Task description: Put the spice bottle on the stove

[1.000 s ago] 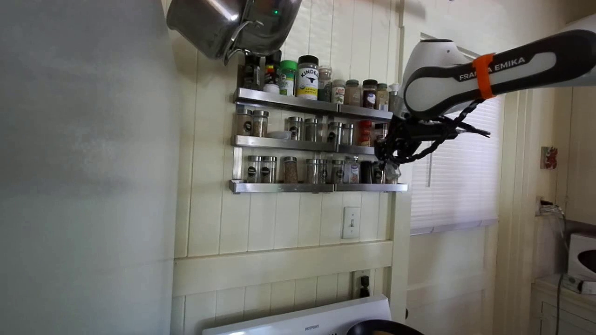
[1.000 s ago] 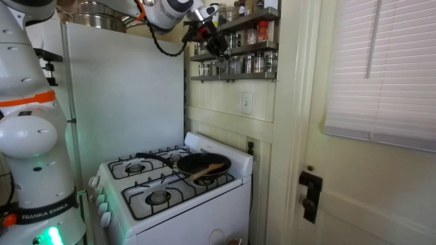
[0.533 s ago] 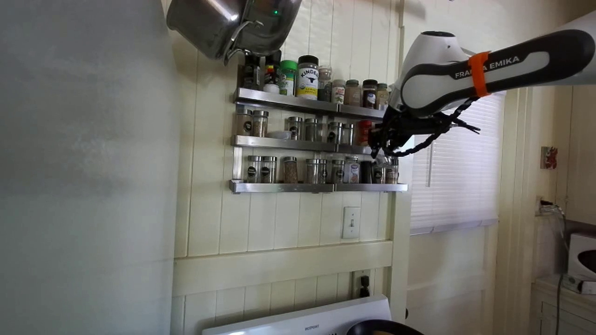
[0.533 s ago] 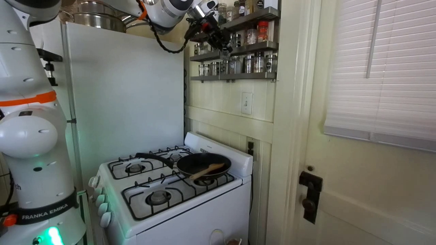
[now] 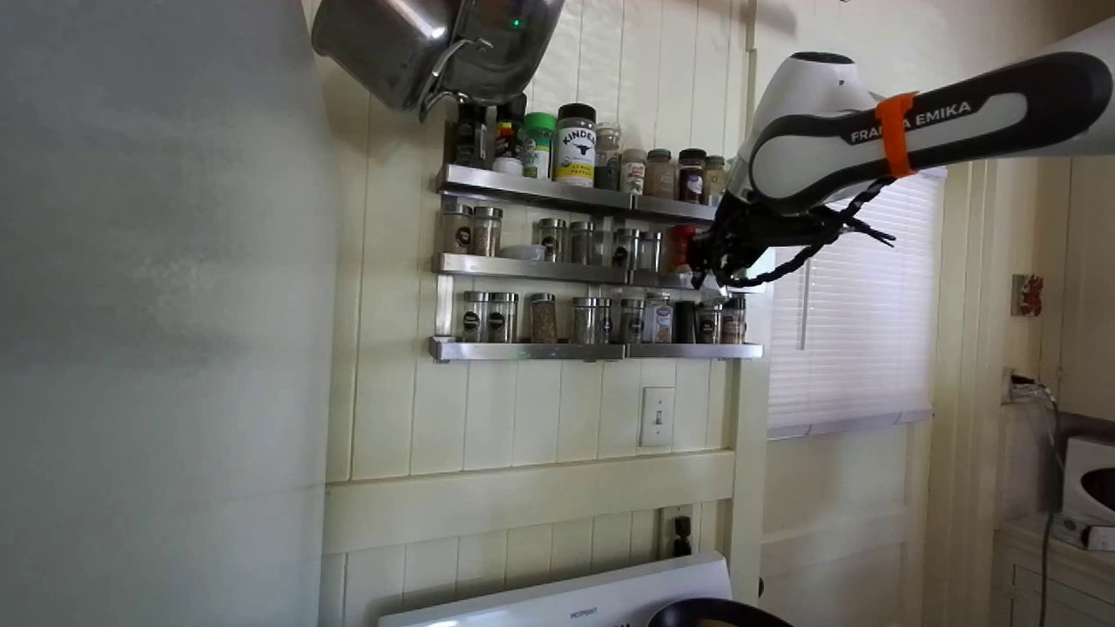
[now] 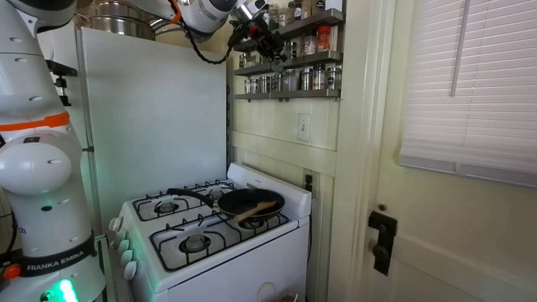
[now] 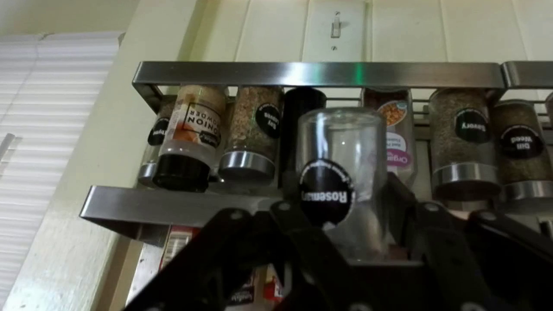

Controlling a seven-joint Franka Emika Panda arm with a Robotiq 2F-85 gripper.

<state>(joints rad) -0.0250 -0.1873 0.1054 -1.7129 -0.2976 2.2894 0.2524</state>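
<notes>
We see the end effector [image 7: 344, 203], jaws partway apart, gripping the glass Rosemary bottle [image 7: 343, 168] in front of the metal spice racks [image 5: 531, 351], well above the gas stove [image 6: 235, 268].

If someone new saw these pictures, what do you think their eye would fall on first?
Most likely the clear rosemary jar, large in the middle of the wrist view and held by the end effector. Next, perhaps, the Franka arm with its orange strap, at the upper right of an exterior view. Then probably the black frying pan, with a wooden utensil lying in it, on the white gas stove.
</notes>
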